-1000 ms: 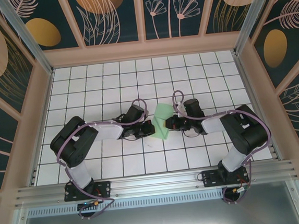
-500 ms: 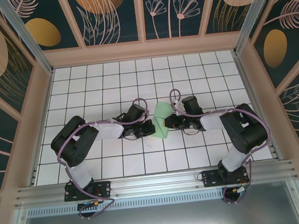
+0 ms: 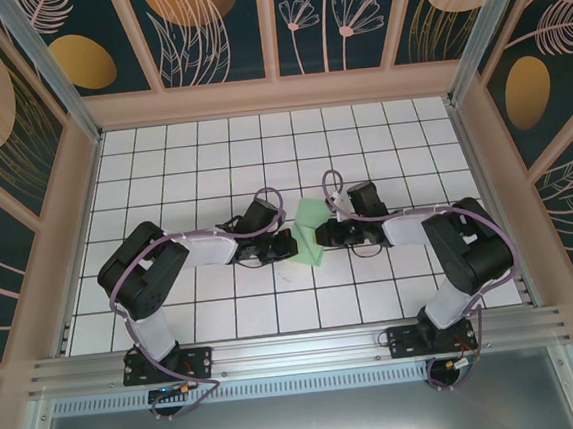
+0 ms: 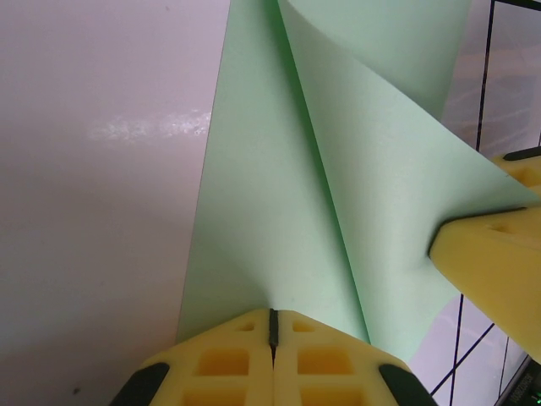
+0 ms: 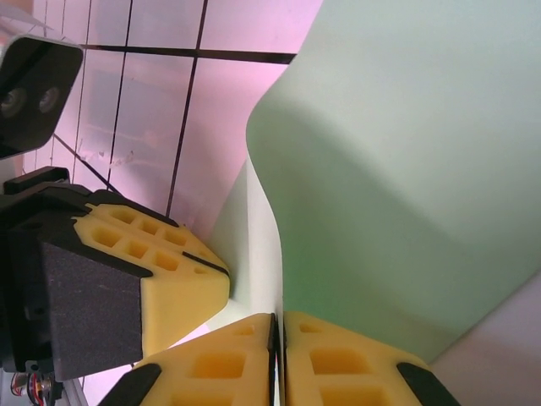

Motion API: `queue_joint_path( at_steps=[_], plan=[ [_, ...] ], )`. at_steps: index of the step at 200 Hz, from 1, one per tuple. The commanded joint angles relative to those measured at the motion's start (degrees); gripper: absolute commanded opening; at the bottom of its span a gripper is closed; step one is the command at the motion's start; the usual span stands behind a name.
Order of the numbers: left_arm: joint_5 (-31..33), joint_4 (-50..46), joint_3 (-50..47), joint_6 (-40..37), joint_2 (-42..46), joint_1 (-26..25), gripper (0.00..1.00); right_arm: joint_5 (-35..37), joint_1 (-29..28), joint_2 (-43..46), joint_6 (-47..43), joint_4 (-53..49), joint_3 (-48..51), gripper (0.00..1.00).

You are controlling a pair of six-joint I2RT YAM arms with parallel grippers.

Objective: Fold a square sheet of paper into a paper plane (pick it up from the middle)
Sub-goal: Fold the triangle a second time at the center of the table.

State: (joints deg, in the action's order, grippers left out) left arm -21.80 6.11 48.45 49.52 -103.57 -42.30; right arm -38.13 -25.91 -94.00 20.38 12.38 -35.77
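A: What is given by the top view?

B: The square sheet of paper (image 3: 311,230) is found around the middle of the table (image 3: 211,151), about halfway between its left and right edges. It is flanked by the left claw (image 3: 291,244) and the right claw (image 3: 322,236), which are brought tip to tip at its lower part. The sheet is seen bent over rather than flat.

A: And what is given by the left wrist view?

B: The left claw's pads are pressed together, and the near edge of the sheet is pinched in the seam between them. One flap is laid slantwise over the layer beneath, so that a long diagonal edge is formed. The sheet's right corner is met by a yellow pad of the other claw.

A: And the right wrist view?

B: The right claw's pads are likewise closed, with a thin edge of the sheet caught between them. Above them the paper is curled in a soft bulge; no sharp crease is seen there. The left claw's pad is seen just beside, at the lower left.

A: How far along is the task judged to be?

B: The pick-up is taken as done and a first fold as begun. No pointed dart is formed yet, so most of the folding is judged to remain.
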Motion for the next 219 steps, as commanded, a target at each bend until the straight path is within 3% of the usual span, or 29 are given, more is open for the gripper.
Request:
queue_joint_path(
  at_steps=[1,125,219],
  plan=[
    [2.0,-3.3,0.5,-1.1,-0.4,-0.1,0.08,-0.7,0.3,-1.4,-3.1,-2.5,-1.6,0.13],
    [2.6,-3.5,0.4,-1.6,-0.4,-0.1,0.08,0.0,0.5,-4.4,-10.6,-11.9,-8.2,0.14],
    [2.5,-3.2,0.3,-1.3,0.5,-0.1,0.10,2.3,0.9,-1.9,-9.2,-6.0,-3.9,0.14]
  ],
)
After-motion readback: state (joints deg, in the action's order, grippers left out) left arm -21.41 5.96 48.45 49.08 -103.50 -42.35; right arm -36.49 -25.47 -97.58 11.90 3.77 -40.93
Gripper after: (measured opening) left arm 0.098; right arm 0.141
